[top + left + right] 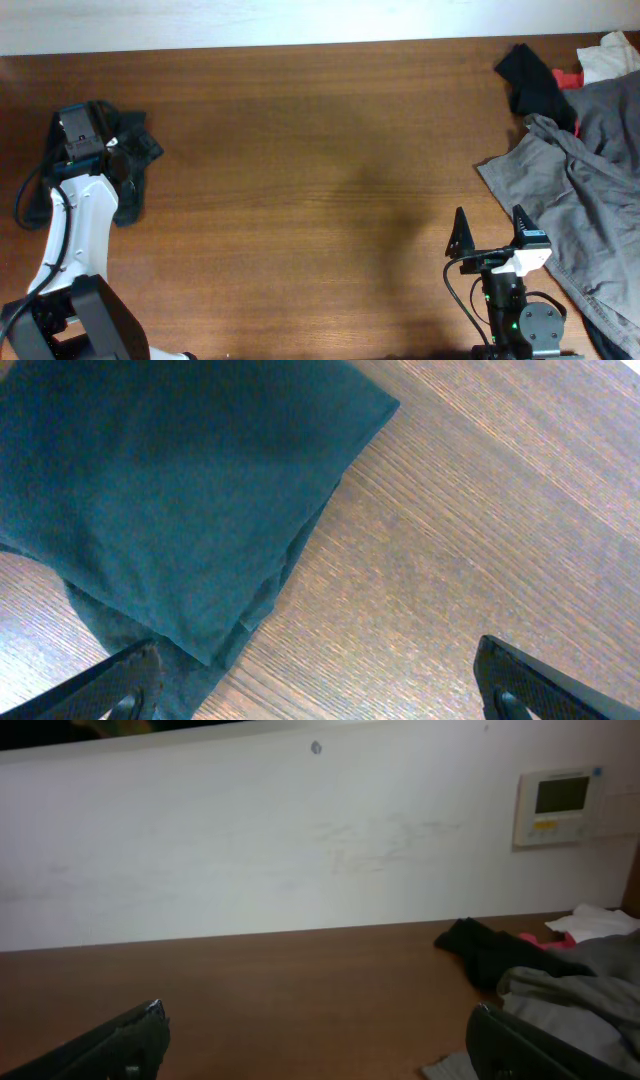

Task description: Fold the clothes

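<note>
The clothes (137,160), a very dark blackish-green garment, lie in a folded bundle at the far left of the table. In the left wrist view the clothes (180,490) show as a smooth folded pad with layered edges. My left gripper (98,128) hovers over the bundle, open, and its fingertips (135,665) frame the garment's near corner and bare wood without holding anything (315,660). Low on the right side of the table my right gripper (488,220) stands open and empty, pointing at the back wall (318,1015).
A light grey garment (590,190) sprawls along the right edge, close to the right gripper. Behind it lie a small black cloth (535,80), a red scrap (568,76) and a white cloth (610,55). A white wall with a control panel (560,805) bounds the table's far side.
</note>
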Robot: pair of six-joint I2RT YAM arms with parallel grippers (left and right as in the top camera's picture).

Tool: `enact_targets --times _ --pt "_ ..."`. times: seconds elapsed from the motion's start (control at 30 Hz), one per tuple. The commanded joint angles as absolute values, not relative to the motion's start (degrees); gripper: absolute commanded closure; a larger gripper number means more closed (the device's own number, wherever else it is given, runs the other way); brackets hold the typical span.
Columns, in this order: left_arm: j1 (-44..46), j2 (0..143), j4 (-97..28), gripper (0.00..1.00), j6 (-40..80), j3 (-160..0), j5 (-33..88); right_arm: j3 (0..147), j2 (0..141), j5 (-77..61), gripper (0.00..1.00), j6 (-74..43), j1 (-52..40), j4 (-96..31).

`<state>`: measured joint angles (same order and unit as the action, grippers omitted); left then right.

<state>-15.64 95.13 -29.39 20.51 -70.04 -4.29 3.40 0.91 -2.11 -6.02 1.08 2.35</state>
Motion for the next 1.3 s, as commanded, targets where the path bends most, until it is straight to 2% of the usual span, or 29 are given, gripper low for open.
enact_targets --times 0.0,0.4,0.83,1.27 --pt "-15.53 94.80 -29.43 0.01 20.05 -70.28 -3.88 3.05 0.23 -0.78 0.01 -6.17 1.63 2.92" --pt "-15.53 94.80 -29.41 0.01 20.05 -70.28 -3.88 0.32 0.23 -1.02 0.01 -5.17 1.63 5.65" --pt "-15.53 94.80 -29.41 0.01 20.05 -70.28 -3.86 0.32 0.23 -2.98 0.01 5.61 1.58 -1.39" --pt "-15.53 94.80 -29.41 0.01 20.05 -70.28 -3.88 0.32 0.34 -2.94 0.01 5.56 1.58 -4.23"
